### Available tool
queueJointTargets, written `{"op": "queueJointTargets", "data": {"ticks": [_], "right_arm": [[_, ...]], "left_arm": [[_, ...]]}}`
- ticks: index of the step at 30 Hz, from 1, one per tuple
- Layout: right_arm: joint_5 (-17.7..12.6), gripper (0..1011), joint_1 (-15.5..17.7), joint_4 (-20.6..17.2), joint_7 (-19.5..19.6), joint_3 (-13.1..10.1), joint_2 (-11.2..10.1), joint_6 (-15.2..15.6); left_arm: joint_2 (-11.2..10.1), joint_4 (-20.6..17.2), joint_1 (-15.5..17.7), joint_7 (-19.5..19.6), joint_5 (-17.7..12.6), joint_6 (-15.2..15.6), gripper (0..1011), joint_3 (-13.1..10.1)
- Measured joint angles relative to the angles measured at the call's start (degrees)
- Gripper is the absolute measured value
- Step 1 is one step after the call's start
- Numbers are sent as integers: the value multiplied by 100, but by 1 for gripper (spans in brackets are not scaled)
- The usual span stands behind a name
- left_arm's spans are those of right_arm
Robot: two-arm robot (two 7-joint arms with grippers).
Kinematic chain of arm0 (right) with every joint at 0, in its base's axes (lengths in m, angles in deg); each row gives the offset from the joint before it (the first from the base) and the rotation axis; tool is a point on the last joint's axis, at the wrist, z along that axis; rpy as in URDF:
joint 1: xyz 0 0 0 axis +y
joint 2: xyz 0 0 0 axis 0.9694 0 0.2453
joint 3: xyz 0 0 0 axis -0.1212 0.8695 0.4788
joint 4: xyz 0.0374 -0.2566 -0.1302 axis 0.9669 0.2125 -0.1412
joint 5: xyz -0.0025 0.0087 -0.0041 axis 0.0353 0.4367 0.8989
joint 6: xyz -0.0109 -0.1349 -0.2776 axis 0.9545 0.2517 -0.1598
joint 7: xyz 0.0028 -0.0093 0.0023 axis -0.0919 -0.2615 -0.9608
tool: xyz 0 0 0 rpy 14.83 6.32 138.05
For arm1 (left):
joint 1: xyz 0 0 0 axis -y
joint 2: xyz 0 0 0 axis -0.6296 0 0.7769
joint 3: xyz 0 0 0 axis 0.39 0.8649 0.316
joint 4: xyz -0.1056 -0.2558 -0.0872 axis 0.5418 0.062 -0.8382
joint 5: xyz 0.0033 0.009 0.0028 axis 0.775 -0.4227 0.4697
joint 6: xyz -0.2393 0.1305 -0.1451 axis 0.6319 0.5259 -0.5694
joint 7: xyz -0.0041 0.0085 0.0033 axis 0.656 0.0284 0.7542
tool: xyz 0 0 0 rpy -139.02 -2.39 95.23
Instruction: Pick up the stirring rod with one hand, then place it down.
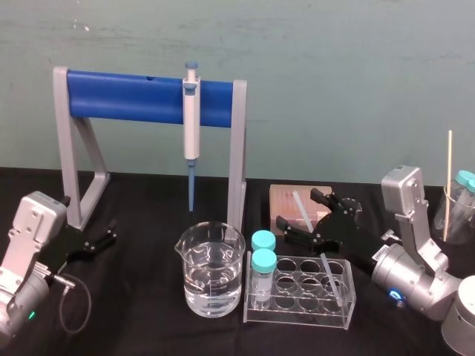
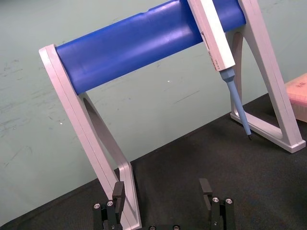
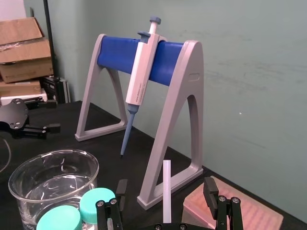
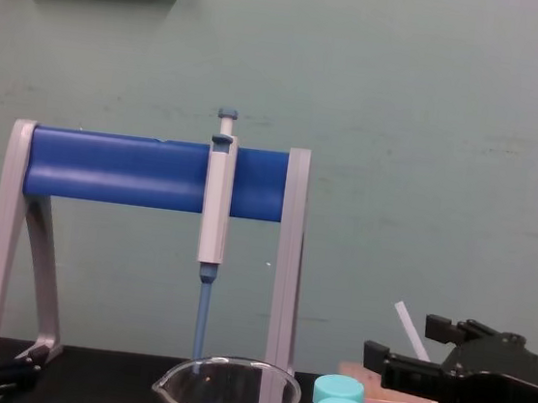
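At lower left the left gripper [image 1: 113,231] is parked over the black table [image 1: 148,334], its fingers apart. In the centre the stand [image 1: 237,148] carries the hanging pipette [image 1: 191,126], with the beaker [image 1: 211,278] in front of it and the rack [image 1: 297,311] just right of the beaker. The rod [image 1: 304,215] leans with its lower end in the rack and its upper part over the pink box [image 1: 286,196], passing untouched between the spread fingers of the right gripper [image 1: 297,208], right of centre.
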Motion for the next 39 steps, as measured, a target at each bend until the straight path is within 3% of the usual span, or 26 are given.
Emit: {"op": "queueJointTargets", "data": {"ticks": [14, 31, 36, 39], "right_arm": [[81, 1003, -87, 170, -145, -94, 175, 268], [74, 1003, -81, 162, -141, -81, 162, 254], [71, 947, -79, 159, -142, -78, 160, 245], [70, 863, -79, 158, -143, -76, 159, 242]], "left_arm": [[0, 0, 0, 0, 0, 0, 1000, 0], [0, 0, 0, 0, 0, 0, 1000, 0], [0, 0, 0, 0, 0, 0, 1000, 0], [0, 0, 0, 0, 0, 0, 1000, 0]]}}
